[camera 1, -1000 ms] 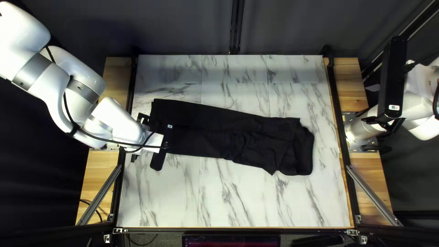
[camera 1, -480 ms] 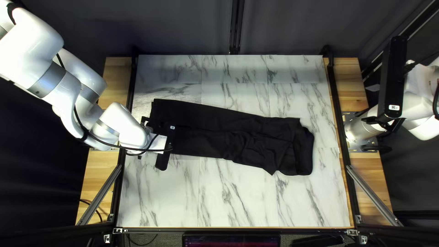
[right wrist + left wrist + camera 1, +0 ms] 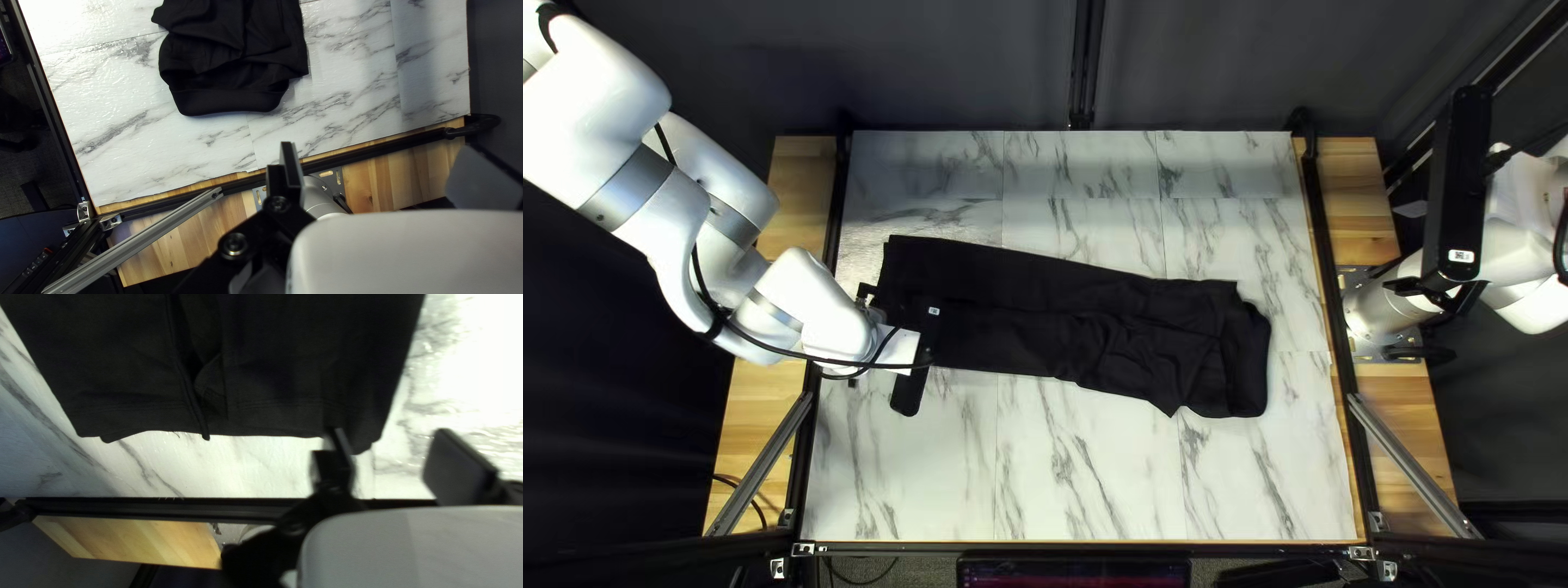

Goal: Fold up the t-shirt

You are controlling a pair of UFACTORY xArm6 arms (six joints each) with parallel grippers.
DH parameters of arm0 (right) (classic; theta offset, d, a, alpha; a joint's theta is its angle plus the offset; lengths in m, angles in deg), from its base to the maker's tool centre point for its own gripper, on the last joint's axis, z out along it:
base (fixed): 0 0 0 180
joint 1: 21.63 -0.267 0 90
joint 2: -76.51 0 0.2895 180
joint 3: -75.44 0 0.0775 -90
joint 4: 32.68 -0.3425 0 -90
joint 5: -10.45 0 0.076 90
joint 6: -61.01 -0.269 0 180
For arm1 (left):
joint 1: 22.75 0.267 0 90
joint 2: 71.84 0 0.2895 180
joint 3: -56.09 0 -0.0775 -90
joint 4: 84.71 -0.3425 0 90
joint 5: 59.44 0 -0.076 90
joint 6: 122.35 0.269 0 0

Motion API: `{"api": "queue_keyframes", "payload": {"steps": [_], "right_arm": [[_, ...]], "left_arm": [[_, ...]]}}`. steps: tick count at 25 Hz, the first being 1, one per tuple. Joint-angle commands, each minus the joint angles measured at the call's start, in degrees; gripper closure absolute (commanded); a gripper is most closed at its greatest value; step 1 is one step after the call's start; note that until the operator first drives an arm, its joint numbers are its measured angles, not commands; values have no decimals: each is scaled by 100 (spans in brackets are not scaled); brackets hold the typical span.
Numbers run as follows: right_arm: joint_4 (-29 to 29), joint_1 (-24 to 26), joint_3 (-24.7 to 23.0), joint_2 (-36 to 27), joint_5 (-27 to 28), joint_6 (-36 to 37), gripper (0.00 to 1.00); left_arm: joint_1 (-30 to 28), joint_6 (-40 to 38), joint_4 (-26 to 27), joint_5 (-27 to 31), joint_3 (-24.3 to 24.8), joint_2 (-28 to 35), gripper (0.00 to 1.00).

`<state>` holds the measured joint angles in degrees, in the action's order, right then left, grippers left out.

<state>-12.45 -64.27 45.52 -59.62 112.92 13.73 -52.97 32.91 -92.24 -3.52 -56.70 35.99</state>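
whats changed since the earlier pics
My left arm has shifted slightly toward the right of the top left view and toward the near edge of the table. The black garment and my right arm show no visible change.

the right gripper point(image 3: 1407, 247) hangs with its two fingers point(image 3: 292, 166) wide apart – the wooden ledge point(image 3: 373, 182) and black rail point(image 3: 381, 147) show between them. at ten o'clock from it, a rumpled black garment point(image 3: 234, 60) lies on the marble-patterned tabletop point(image 3: 125, 136), its smooth banded end nearest the gripper. the rail's curved end sits at two o'clock; a silver strut point(image 3: 141, 239) slants at eight o'clock.
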Motion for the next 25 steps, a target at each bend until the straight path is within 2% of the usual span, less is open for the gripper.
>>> {"api": "queue_keyframes", "payload": {"steps": [1,21,23,24,25], "right_arm": [[0,0,0,0,0,0,0],[0,0,0,0,0,0,0],[0,0,0,0,0,0,0],[0,0,0,0,0,0,0],[0,0,0,0,0,0,0]], "left_arm": [[184,49,-37,-239,298,81,0],[249,-32,-65,-584,557,24,1],[295,16,-67,-630,601,37,20],[305,30,-65,-643,615,40,24],[323,56,-58,-664,642,50,44]]}}
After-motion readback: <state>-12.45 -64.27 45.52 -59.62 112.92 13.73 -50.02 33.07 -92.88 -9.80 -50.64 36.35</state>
